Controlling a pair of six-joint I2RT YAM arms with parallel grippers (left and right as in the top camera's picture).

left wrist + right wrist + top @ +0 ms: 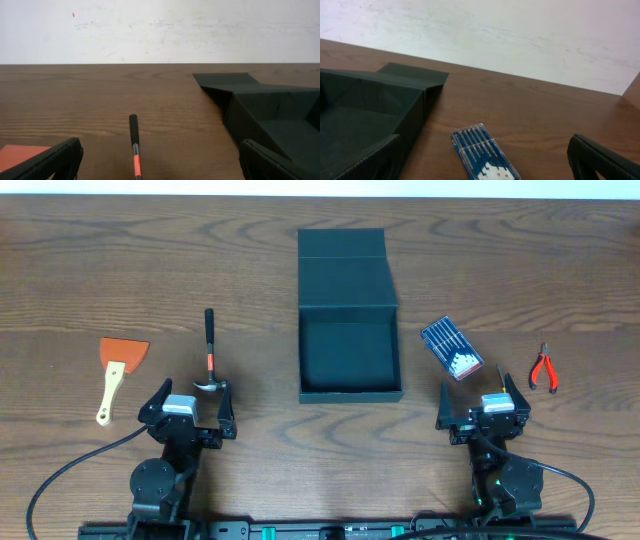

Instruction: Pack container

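The container (350, 393), a dark teal box, lies open mid-table with its flap lid (345, 270) folded back and its inside bare. My left gripper (190, 395) stands open near the front edge, just in front of the head of a black and orange hammer (210, 350). In the left wrist view the hammer handle (134, 140) runs between my wide fingers (55, 160), with the container (270, 107) to the right. My right gripper (482, 400) stands open in front of a blue screwdriver case (451, 348). The right wrist view shows that case (482, 152) between the fingers and the container wall (415, 110) at left.
An orange scraper (118, 370) with a wooden handle lies at far left, and its blade corner (20, 152) shows in the left wrist view. Red-handled pliers (543, 370) lie at far right. A white wall borders the far edge of the table.
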